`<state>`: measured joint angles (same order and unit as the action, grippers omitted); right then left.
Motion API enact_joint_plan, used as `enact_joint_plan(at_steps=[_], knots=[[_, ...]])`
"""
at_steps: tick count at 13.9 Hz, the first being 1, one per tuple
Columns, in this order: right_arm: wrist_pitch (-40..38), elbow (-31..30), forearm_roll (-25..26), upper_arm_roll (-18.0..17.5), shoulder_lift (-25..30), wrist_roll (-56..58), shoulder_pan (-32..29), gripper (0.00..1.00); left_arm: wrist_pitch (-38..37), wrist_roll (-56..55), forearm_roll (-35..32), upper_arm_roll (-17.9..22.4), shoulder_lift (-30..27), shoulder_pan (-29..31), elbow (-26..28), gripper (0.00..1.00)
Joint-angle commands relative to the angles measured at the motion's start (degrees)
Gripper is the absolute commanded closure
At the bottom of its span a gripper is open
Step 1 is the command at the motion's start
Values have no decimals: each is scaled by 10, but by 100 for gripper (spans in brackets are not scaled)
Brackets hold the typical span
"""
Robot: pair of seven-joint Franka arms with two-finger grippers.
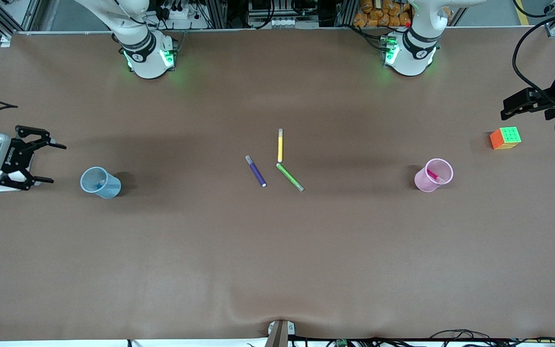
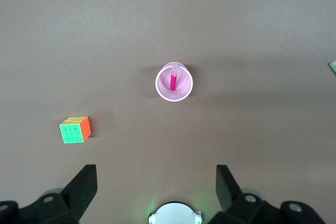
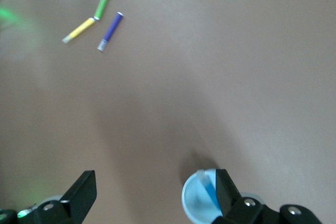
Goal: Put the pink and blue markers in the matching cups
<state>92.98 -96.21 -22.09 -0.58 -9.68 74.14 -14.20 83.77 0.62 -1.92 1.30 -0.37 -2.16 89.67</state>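
On the brown desk [image 1: 277, 250], the things nearest the front camera are the two cups and the loose markers in the middle.

The pale blue cup [image 1: 100, 182] stands toward the right arm's end of the desk. The blue marker [image 3: 211, 191] leans inside it, its greyish end up at the rim.

The pale pink cup [image 1: 433, 175] stands toward the left arm's end, about as near the front camera as the blue one and well apart from it. The pink marker [image 2: 172, 81] rests inside it, tilted against the wall.

Between the cups, near the middle of the desk, lie three other markers. The green marker [image 1: 290, 177] and the purple marker [image 1: 256, 171] lie closest to the front camera, side by side with their near ends angled toward the left arm's end. The yellow marker [image 1: 280, 145] lies a little farther from the camera, its near end almost touching the green one's far end.

The right tool [image 1: 41, 161] hangs over the right arm's end of the desk, just beside the blue cup, its fingers spread and holding nothing.

A colourful puzzle cube [image 1: 505, 138] sits farther from the camera than the pink cup, close to the left arm's end.

The left tool [image 1: 511, 107] hangs over that same end, above and near the cube, fingers spread wide and holding nothing.
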Motion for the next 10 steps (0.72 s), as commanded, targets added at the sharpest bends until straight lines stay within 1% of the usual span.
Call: enact_joint_plan(at_steps=[1,2,5,8,10], knots=[[17,-10,94,2,54,-148,47,0,-7,15,-4,-2,9,3,-18,0],[17,-10,123,2,65,-213,58,0,-7,15,-3,-2,9,2,-18,0],[14,-7,163,13,90,-356,97,0,-7,16,-3,-2,9,3,-18,0],[7,2,169,20,99,-469,106,0,-7,16,-2,-2,8,3,-18,0],[-2,5,188,21,110,-547,104,0,-7,16,-2,-1,9,3,-17,0]])
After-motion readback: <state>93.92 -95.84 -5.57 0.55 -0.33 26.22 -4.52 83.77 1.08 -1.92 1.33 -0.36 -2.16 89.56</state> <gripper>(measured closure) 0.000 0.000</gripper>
